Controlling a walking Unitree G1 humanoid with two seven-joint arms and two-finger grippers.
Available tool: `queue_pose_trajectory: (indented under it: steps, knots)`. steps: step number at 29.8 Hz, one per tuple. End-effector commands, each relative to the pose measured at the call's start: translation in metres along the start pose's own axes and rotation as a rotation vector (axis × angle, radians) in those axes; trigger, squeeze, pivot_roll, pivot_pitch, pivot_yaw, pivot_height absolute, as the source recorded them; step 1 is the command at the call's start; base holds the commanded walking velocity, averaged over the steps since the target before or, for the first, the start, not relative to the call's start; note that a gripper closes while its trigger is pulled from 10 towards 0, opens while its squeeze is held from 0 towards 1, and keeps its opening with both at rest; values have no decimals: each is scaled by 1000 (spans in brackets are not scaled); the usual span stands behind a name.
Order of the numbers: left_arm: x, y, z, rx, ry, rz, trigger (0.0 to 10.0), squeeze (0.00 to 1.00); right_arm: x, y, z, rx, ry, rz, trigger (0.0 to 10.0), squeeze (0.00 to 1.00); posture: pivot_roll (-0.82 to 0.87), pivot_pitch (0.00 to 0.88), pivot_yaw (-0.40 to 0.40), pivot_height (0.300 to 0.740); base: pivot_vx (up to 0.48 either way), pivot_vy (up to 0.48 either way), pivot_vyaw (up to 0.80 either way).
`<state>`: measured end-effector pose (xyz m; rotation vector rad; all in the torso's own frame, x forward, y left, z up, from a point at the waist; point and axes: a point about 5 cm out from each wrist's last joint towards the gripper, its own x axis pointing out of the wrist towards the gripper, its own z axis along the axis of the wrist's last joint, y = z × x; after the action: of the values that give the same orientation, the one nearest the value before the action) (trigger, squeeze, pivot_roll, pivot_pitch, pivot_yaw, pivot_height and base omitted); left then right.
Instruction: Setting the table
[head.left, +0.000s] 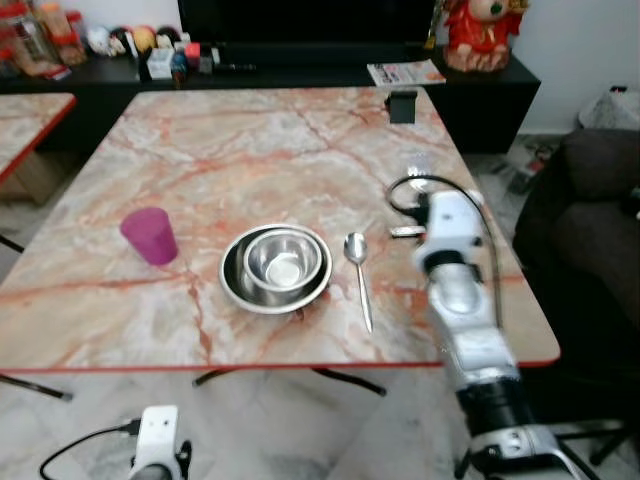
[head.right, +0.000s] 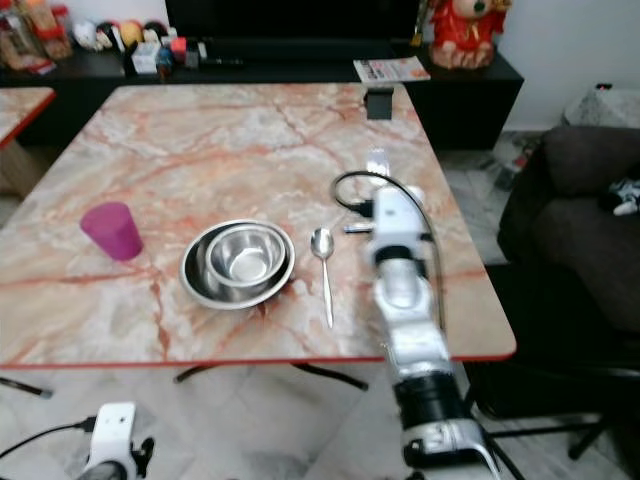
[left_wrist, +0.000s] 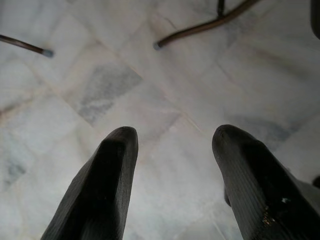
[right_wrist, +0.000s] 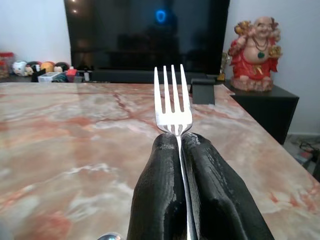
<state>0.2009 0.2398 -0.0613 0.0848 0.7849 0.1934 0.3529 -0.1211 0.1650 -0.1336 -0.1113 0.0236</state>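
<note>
The right claw (right_wrist: 181, 145) is clamped on the fork (right_wrist: 172, 102) over the worktop's (head.left: 200, 150) right edge, beyond the spoon (head.left: 358, 262); thin, stiff, slick steel, best pinched mid-handle.

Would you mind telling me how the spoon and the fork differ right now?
The spoon lies flat on the table beside the bowls; the fork is held above the table, clamped in the right gripper. The spoon ends in a rounded bowl, the fork in four tines. Both are shiny metal.
</note>
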Motion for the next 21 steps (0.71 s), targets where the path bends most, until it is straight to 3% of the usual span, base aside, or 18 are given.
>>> queue_pose_trajectory:
  steps: [1, 21]
  knots:
    - [-1, -4, -6, -14, 23, -18, 10000, 0, -1, -10, -1, 0, 14, -37, 10000, 0, 12, 123, 32, 740, 0, 0, 0]
    - [-4, 7, -14, 17, 41, -13, 10000, 0, -19, -10, -36, 15, 162, -96, 10000, 0, 18, 168, 52, 740, 0, 0, 0]
